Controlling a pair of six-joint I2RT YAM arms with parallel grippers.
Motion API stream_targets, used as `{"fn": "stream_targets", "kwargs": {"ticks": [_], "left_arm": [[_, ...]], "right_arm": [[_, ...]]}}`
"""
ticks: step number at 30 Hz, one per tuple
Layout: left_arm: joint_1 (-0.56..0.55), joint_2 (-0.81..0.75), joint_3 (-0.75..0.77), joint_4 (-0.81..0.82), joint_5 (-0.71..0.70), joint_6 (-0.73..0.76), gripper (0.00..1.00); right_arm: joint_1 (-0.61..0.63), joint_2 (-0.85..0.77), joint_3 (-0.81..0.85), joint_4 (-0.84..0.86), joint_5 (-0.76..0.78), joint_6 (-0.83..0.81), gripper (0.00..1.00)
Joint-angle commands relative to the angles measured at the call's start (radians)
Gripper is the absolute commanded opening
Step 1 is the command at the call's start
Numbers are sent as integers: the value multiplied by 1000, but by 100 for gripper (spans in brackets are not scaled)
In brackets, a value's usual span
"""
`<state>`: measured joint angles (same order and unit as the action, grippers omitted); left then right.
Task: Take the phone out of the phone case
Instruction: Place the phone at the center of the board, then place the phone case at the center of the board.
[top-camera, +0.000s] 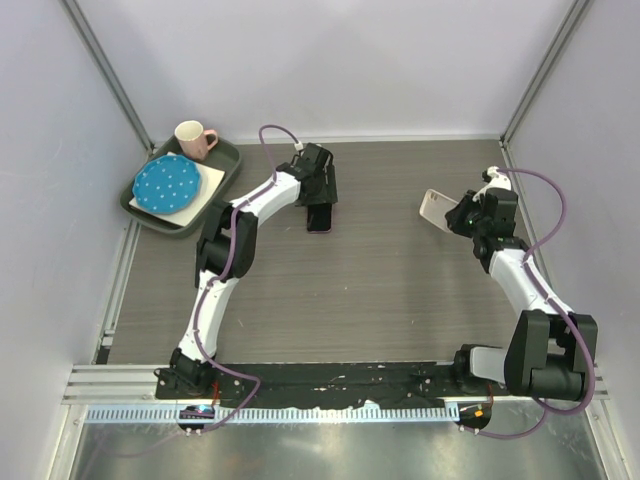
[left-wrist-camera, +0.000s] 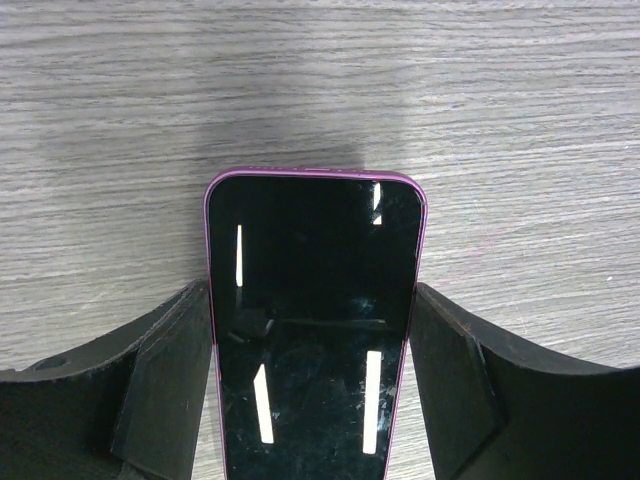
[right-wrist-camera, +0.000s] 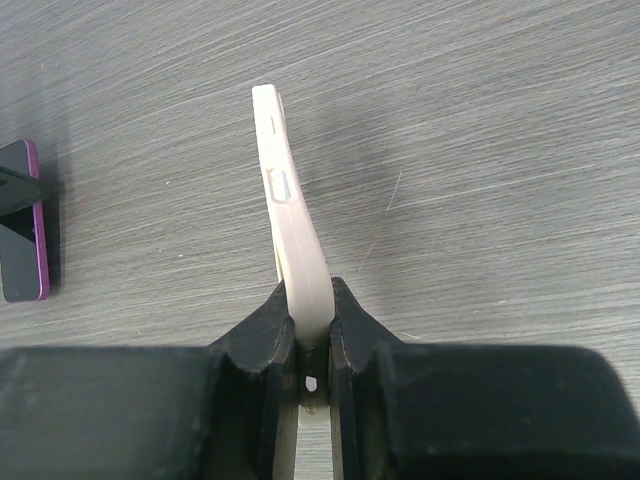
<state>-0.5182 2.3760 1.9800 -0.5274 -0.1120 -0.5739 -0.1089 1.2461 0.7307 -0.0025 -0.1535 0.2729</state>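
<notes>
Toward 12 o'clock on the table (top-camera: 380, 290), the left gripper (left-wrist-camera: 312, 340) clamps the phone (top-camera: 320, 218) by its 2 long edges, pinning it flat, screen up. At 2 o'clock the right gripper (right-wrist-camera: 310, 320) pinches the empty phone case (right-wrist-camera: 285, 210) edge-on, apparently to carry it clear.

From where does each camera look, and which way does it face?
Top external: above, behind the robot, looking down on the table; both arms show.
Left wrist: looks past the left gripper at the phone between its fingers.
Right wrist: looks past the right gripper at the phone case it pinches.
Shared: all three show the phone.
</notes>
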Motion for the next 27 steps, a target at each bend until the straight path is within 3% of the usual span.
{"fn": "stream_targets", "kwargs": {"ticks": [1, 6, 15, 17, 24, 27], "left_arm": [[4, 25, 17, 23, 41, -12, 45], [4, 5, 0, 46, 54, 0, 59], [4, 6, -12, 69, 80, 11, 69], [4, 12, -13, 69, 77, 11, 80], [4, 37, -9, 64, 46, 17, 86], [4, 34, -10, 63, 35, 19, 87]], "right_arm": [[-6, 9, 13, 59, -1, 9, 1], [-15, 58, 27, 68, -7, 81, 1], [-20, 259, 75, 218, 76, 281, 1], [-21, 292, 70, 266, 98, 317, 1], [-21, 328, 1, 403, 230, 402, 1], [-20, 334, -20, 380, 272, 420, 2]]}}
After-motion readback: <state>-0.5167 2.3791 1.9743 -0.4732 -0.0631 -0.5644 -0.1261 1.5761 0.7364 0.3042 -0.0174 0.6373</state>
